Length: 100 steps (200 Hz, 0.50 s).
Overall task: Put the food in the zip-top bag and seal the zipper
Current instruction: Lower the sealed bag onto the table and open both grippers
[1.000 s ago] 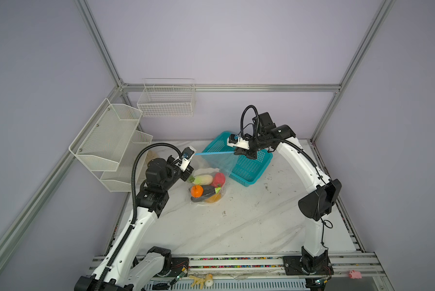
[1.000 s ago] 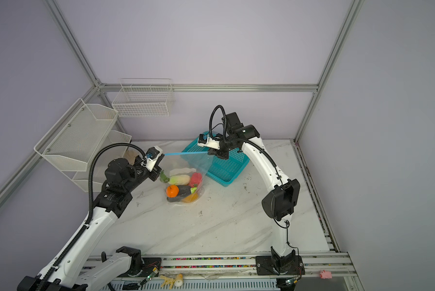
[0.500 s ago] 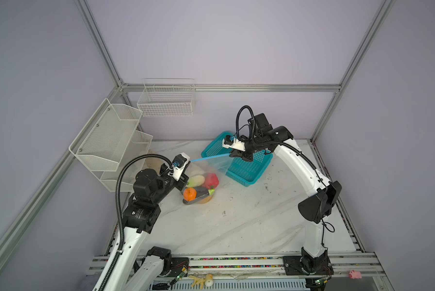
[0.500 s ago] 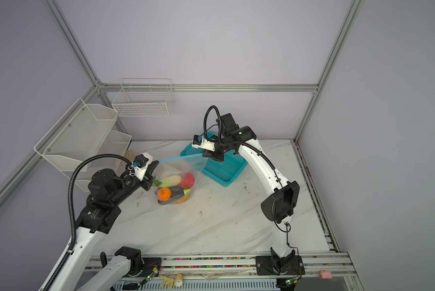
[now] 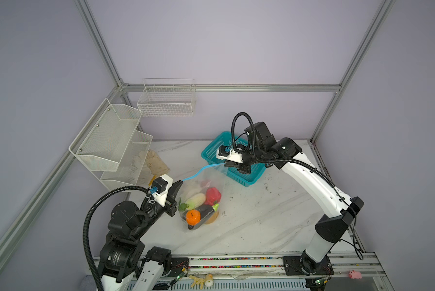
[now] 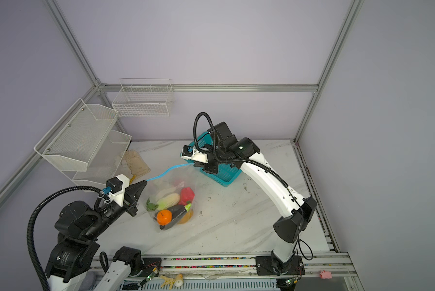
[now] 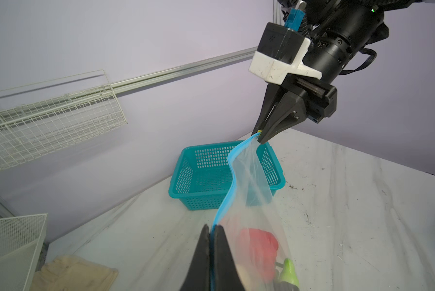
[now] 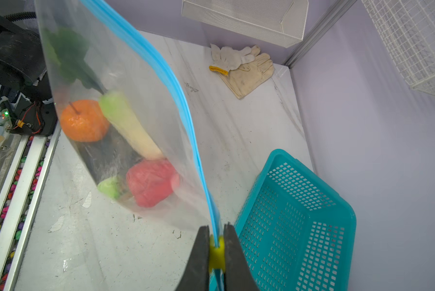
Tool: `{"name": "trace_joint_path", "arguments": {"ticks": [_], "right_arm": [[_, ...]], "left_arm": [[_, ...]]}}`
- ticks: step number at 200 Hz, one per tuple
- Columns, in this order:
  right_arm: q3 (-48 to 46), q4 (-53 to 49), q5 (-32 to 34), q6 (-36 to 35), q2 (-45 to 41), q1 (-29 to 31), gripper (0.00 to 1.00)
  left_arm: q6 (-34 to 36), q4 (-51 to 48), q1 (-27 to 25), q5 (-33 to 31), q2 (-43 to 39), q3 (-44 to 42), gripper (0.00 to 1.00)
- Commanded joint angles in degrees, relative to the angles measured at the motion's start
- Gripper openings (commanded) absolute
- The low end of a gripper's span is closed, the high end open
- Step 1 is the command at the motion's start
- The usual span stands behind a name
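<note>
left pincer (image 5: 180, 183) nearer front than before, food (image 8: 149, 182) blurred in bag (image 8: 146, 83)

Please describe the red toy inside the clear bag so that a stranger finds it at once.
Above the marble table, a clear zip-top bag hangs beside the teal basket. Inside it, the red toy sits on the basket's side. It is bright red and lumpy, unlike the pale long vegetable and round orange fruit beside it.
</note>
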Motion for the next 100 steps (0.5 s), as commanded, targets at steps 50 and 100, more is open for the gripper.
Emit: {"name": "trace_joint_path", "arguments": {"ticks": [50, 100], "right_arm": [[6.51, 7.15, -2.44, 0.25, 18.10, 0.11, 0.16], [24.24, 8.05, -2.56, 0.72, 34.88, -2.74, 0.62]], "left_arm": [[-20.41, -0.47, 0.04, -18.15, 16.02, -5.27, 0.00], [-19.93, 6.96, 6.71, -24.24, 31.91, -5.75, 0.02]]}}
